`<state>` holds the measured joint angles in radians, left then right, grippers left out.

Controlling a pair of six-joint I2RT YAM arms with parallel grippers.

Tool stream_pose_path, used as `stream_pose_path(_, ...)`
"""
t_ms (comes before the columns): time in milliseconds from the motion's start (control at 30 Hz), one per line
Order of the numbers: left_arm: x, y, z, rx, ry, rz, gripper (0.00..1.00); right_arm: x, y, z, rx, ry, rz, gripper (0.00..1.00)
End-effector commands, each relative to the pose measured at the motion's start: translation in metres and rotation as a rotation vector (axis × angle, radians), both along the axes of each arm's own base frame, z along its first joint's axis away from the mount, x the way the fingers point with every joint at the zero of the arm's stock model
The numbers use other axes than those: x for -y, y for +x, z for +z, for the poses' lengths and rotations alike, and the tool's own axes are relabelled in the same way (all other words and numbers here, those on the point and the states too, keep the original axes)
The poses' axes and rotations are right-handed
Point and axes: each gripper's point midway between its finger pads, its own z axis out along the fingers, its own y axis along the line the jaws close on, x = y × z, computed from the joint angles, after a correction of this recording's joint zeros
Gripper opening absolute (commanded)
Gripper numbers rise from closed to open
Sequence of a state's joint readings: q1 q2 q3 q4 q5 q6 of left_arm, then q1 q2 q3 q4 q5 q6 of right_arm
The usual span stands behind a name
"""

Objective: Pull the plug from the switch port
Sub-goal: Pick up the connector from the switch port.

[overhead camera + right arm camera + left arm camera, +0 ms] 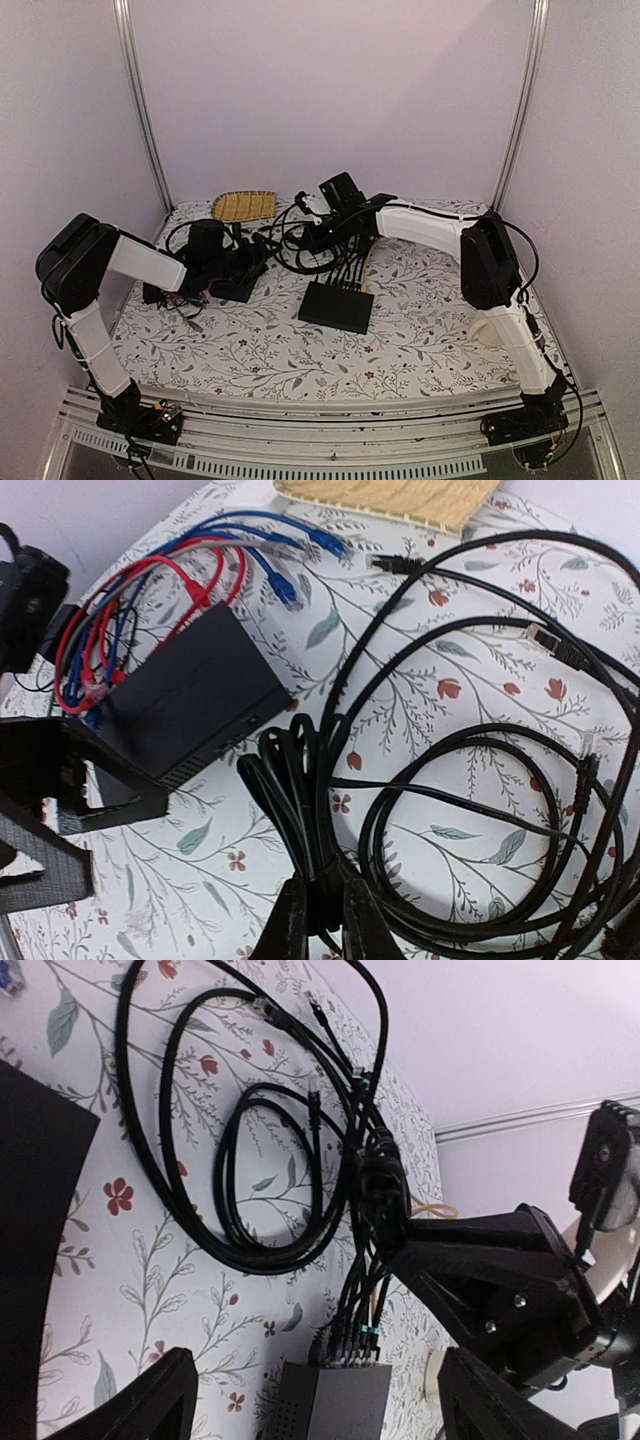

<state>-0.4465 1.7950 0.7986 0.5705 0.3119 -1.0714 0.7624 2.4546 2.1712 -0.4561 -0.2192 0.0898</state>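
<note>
The switch (335,305) is a flat black box mid-table; it also shows in the left wrist view (330,1400). Several black plugs (362,1345) sit in a row of sockets on its far edge. Their cables rise as a bundle (300,790). My right gripper (325,915) is shut on this bundle above and behind the switch, as the top view shows (325,238). My left gripper (315,1380) is open and empty. It hovers left of the switch (262,258), with its fingers (140,1400) spread wide.
A second black box (185,695) with red and blue cables (150,590) lies at the left, by my left arm (235,285). Loose coils of black cable (520,810) lie behind the switch. A woven mat (243,205) lies at the back.
</note>
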Motion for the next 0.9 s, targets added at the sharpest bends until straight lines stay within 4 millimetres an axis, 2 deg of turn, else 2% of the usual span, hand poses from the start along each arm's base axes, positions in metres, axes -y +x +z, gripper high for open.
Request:
stream_pose_path(0,0.012,0.012,0.021,0.061,-0.066,-0.046,0.86,-0.019,-0.02,0.086,0.116,0.152,0.07,0.01)
stream_pose_path(133,0.018,0.019,0.027,0.078,-0.078,-0.063,0.87,-0.022,-0.045,0.089,0.108,0.151,0.12,0.01)
stream_pose_path(267,0.021,0.024,0.028,0.073,-0.087,-0.062,0.88,-0.022,-0.071,0.081,0.088,0.141,0.156,0.01)
stream_pose_path(433,0.022,0.027,0.029,0.077,-0.097,-0.059,0.9,-0.017,-0.096,0.068,0.059,0.136,0.187,0.01)
stream_pose_path(600,0.035,0.026,0.029,0.076,-0.113,-0.125,0.9,-0.015,-0.111,0.07,0.069,0.149,0.211,0.01)
stream_pose_path(800,0.054,0.006,0.007,-0.001,-0.102,-0.262,0.88,-0.01,-0.124,0.073,0.072,0.168,0.233,0.01)
stream_pose_path(833,0.057,0.001,-0.012,-0.042,-0.088,-0.284,0.88,-0.009,-0.126,0.073,0.07,0.169,0.238,0.01)
stream_pose_path(867,0.06,-0.003,-0.02,-0.061,-0.08,-0.307,0.88,-0.008,-0.128,0.073,0.07,0.171,0.243,0.01)
